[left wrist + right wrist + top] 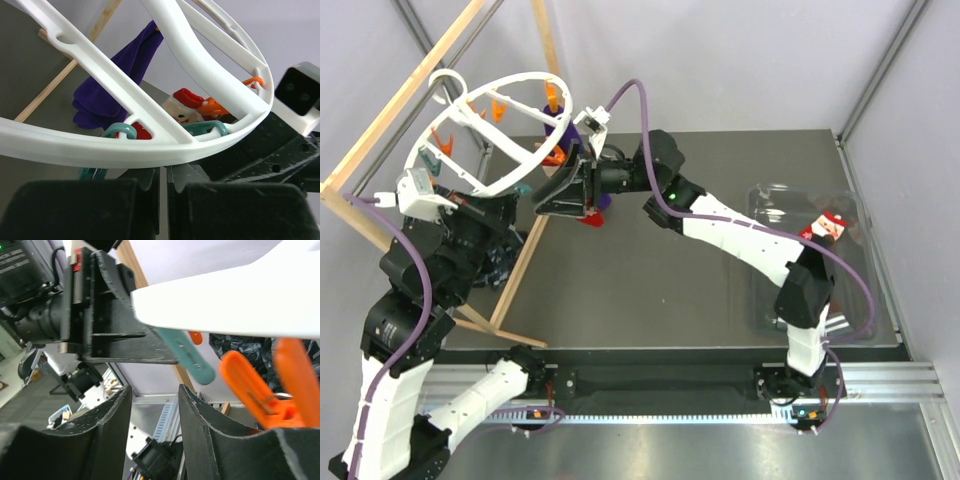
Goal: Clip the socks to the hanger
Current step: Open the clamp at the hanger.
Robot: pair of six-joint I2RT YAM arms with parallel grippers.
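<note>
One purple cloth [120, 75] behind hanger [150, 146]

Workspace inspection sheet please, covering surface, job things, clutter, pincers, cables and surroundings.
Surface: dark grey table, nothing spilled.
Job's things: white hanger tilted up at left, orange clips on its rim; Santa sock near the rim beside the right pincer; second sock in the clear tray.
Clutter: purple sock hanging at the hanger's far rim; dark patterned cloth near the left arm.
Pincers: left pincer shut on the hanger's rim; right pincer open.
Cables: purple cables loop along both arms.
Surroundings: wooden frame at left, grey walls.
</note>
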